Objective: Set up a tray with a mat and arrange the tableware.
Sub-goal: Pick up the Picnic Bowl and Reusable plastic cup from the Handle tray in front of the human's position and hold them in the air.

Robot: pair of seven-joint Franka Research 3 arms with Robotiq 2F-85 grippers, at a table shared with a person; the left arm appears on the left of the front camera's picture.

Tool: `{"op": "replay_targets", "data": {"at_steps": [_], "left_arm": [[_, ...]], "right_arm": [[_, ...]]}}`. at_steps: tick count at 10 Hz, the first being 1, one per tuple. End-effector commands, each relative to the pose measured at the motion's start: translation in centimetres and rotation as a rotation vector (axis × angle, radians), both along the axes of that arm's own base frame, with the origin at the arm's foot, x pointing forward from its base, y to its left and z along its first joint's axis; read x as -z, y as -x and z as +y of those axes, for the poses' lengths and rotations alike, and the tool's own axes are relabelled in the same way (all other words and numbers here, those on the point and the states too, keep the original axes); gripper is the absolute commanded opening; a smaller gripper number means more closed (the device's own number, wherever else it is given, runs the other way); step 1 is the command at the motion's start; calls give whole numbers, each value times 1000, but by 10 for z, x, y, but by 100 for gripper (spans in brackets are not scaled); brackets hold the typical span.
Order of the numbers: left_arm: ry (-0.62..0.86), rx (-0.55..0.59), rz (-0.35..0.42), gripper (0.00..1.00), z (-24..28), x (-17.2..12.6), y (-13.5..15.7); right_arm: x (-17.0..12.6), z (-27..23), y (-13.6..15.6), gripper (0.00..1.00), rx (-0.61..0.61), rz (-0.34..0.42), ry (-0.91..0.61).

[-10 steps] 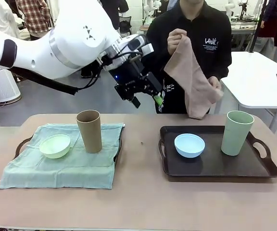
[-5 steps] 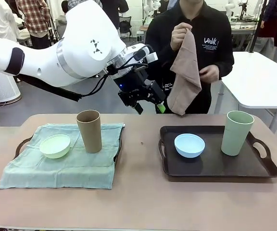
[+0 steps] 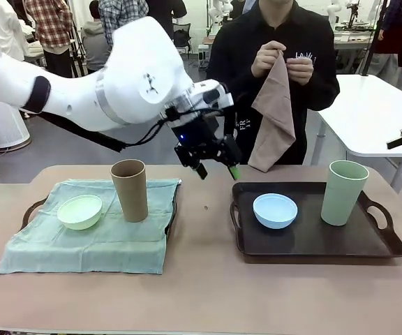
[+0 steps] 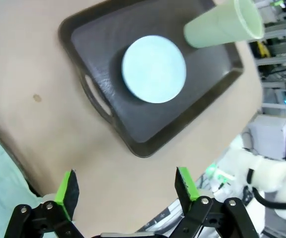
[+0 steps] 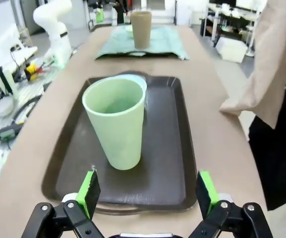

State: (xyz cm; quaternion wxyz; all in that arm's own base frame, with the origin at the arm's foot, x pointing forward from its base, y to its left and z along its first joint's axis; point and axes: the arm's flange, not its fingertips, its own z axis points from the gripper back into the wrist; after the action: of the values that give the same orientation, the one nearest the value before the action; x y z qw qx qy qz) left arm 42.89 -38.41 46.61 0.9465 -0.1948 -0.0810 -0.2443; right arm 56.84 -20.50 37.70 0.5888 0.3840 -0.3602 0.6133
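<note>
- Mat (image 3: 82,241), lower left of the front view: a pale green cloth spread flat over a tray (image 3: 32,209), its long axis running left to right. It was probably soft and limp.
- Green bowl (image 3: 79,211) and brown cup (image 3: 129,190) stood on the mat, both mouth up, the cup's long axis vertical.
- Dark tray (image 3: 306,241), lower right, was bare of any mat, with its long axis left to right. On it were the blue bowl (image 3: 275,210) at left and the green cup (image 3: 344,192) at right, both mouth up.
- Handling, as judged: bowls and cups were likely light, stiff and smooth. A bowl is best pinched at the rim. A cup is best taken across its wall below the rim, and being tall it may tip.
- Right gripper (image 5: 148,191), in the lower part of its wrist view, had its jaws wide and empty, facing the green cup along the dark tray.
- Left gripper (image 3: 217,169), centre of the front view, hung above the table between the trays with its jaws wide and empty.
- Tan cloth (image 3: 274,118), upper centre, hung limp from the person's hands (image 3: 269,57) with its long axis vertical. It is best taken by a free corner.
</note>
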Motion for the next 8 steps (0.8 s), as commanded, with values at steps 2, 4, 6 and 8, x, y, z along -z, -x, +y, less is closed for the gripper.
{"op": "replay_targets", "data": {"at_steps": [2, 4, 6, 8], "left_arm": [[-199, -122, -3, 100, -50, -4, -11], [-273, -156, -27, 100, -76, 1, -13], [-304, -181, -22, 100, -92, 15, -21], [-318, -213, -22, 100, -102, 27, -33]], "right_arm": [[25, 19, -2, 100, -62, -37, 23], [42, 27, -4, 100, -101, 42, 17], [53, 35, 4, 100, -114, 115, 15], [57, 43, 22, 100, -150, 137, 0]]}}
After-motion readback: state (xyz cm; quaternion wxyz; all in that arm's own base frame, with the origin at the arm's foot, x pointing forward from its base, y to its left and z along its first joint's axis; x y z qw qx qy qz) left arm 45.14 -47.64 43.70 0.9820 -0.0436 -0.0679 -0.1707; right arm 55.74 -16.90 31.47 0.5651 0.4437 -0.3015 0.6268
